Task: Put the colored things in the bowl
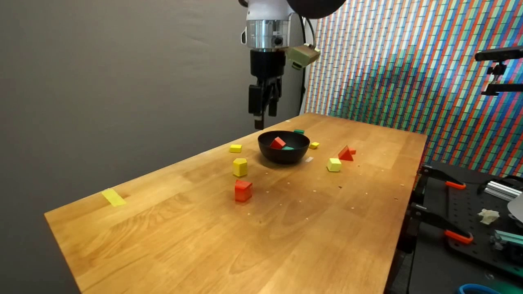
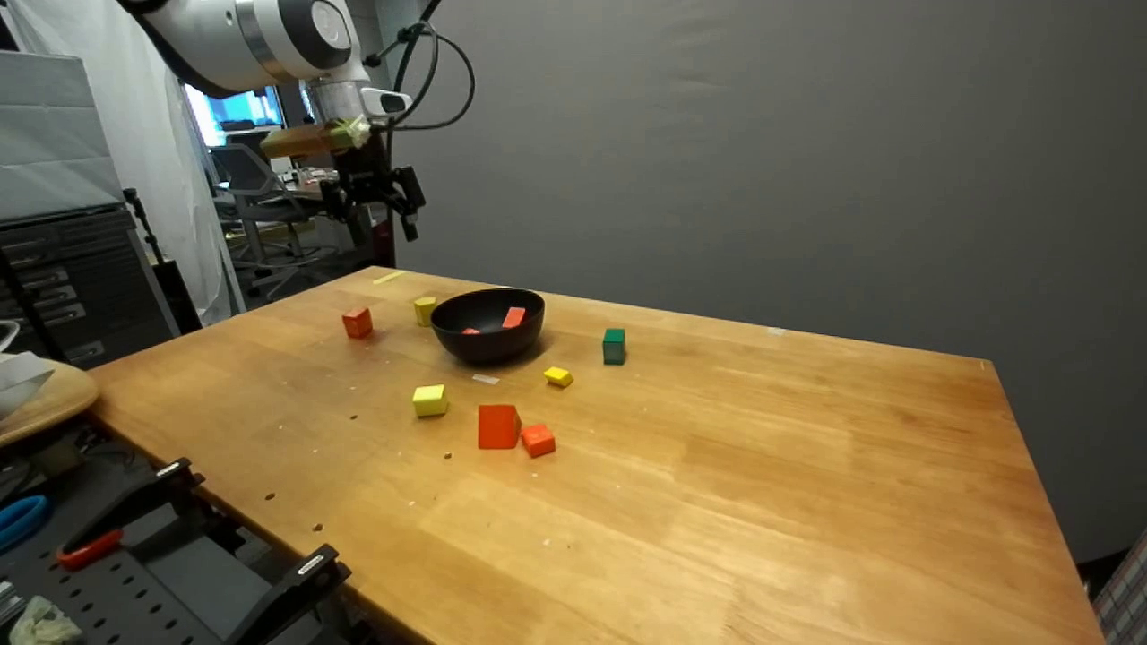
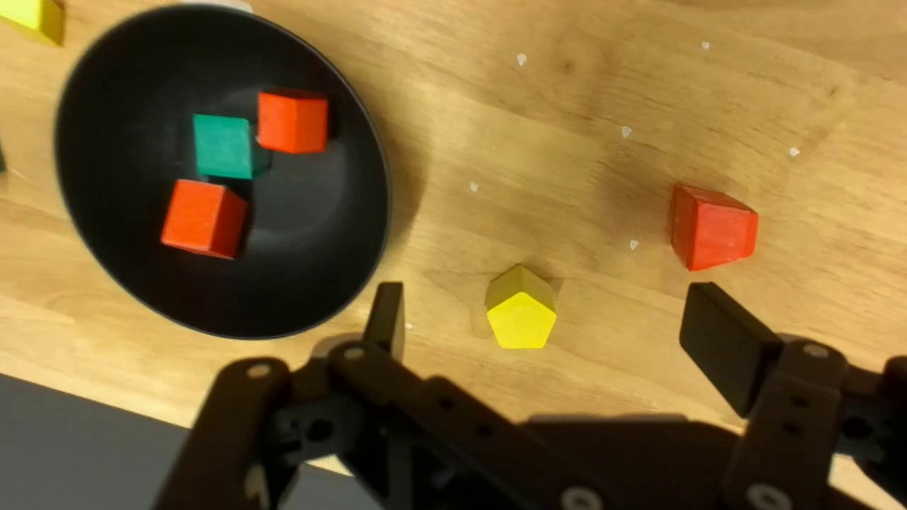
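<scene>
Wooden table point(image 1: 253, 245), arm point(image 2: 296, 40) above it. Gripper point(image 2: 384, 231) raised in both exterior views, jaws spread wide. Black bowl point(image 1: 282, 157) upright on table; inside: red block point(image 3: 293, 122), second red block point(image 3: 204, 218), teal block point(image 3: 222, 146). Yellow strip point(image 1: 114, 197) flat near table edge. Outside bowl, on tabletop: red triangular block point(image 1: 345, 154); tapered red block point(image 3: 719, 232); yellow pentagonal block point(image 3: 521, 322) between bowl and tapered one; pale yellow block point(image 1: 334, 165); dark green block point(image 2: 614, 347); yellow block point(image 1: 235, 148) near table edge; small red block point(image 2: 539, 441) just beside triangular one; small yellow block point(image 2: 558, 376) near bowl.
</scene>
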